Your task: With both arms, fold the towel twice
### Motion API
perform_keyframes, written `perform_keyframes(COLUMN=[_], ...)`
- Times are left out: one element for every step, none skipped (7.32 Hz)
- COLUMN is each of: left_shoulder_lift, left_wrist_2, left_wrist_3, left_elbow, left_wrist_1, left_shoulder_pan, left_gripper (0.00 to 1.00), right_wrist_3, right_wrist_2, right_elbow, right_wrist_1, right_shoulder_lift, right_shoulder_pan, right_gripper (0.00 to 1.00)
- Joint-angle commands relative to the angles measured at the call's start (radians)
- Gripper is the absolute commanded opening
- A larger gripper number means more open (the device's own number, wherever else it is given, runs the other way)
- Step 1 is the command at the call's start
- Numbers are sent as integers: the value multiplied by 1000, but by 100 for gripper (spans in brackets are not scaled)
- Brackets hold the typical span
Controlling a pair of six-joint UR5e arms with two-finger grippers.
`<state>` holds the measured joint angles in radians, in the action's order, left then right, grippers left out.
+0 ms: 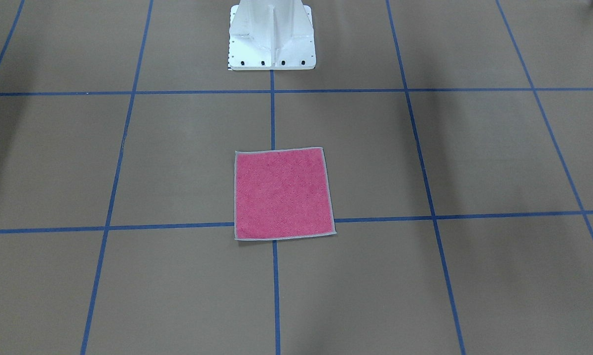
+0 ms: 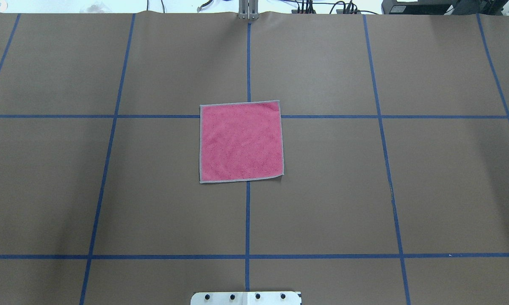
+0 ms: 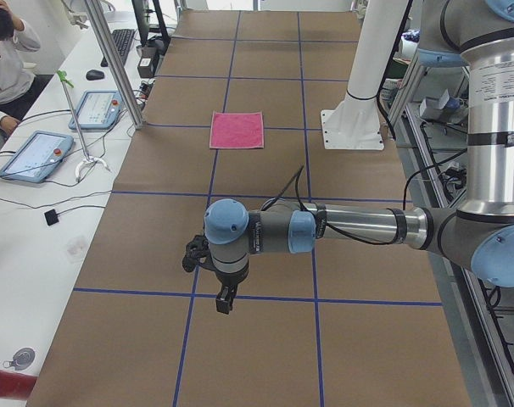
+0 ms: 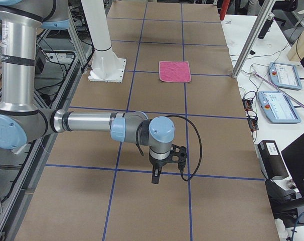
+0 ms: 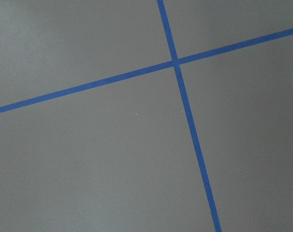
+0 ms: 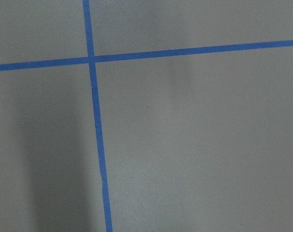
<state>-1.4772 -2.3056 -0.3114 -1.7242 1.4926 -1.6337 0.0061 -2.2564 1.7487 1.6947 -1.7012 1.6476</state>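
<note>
Where two blue tape lines (image 2: 247,63) cross at mid-surface, the towel (image 2: 241,142) lies flat and unfolded, pink-red face up, its light grey border showing on all four edges. It sits on the brown surface (image 2: 343,190) in front of the white pedestal base (image 1: 272,42), well apart from both arms.

The left arm (image 3: 350,227) reaches out level over the surface's near end in the exterior left view. The left end effector (image 3: 226,301) hangs pointing down well above a tape line, far from the towel. It appears in the side view only, so how far its fingers are parted cannot be told.

The right arm (image 4: 87,123) mirrors this at the opposite end. The right end effector (image 4: 156,178) points down over a tape line, apart from the towel, and its opening likewise cannot be told.

Both wrist views show only bare surface and a tape crossing.
</note>
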Motion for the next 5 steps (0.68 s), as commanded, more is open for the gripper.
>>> perform_keyframes(left_shoulder_lift=[3, 3, 3, 6, 6], left_wrist_2=[2, 0, 0, 0, 2], left_wrist_3=[-3, 0, -3, -5, -3], left_elbow=[0, -2, -6, -12, -9], left_wrist_1=[5, 5, 5, 5, 5], left_shoulder_pan=[0, 0, 0, -2, 0], left_gripper=[100, 100, 100, 100, 100], right_wrist_3=[0, 0, -2, 0, 0], right_wrist_2=[0, 0, 0, 0, 5], right_elbow=[-2, -2, -2, 2, -5], right_wrist_1=[0, 0, 0, 0, -1], right_shoulder_lift=[0, -2, -3, -2, 1], right_shoulder_pan=[-2, -2, -2, -3, -3], right_gripper=[100, 100, 100, 100, 100])
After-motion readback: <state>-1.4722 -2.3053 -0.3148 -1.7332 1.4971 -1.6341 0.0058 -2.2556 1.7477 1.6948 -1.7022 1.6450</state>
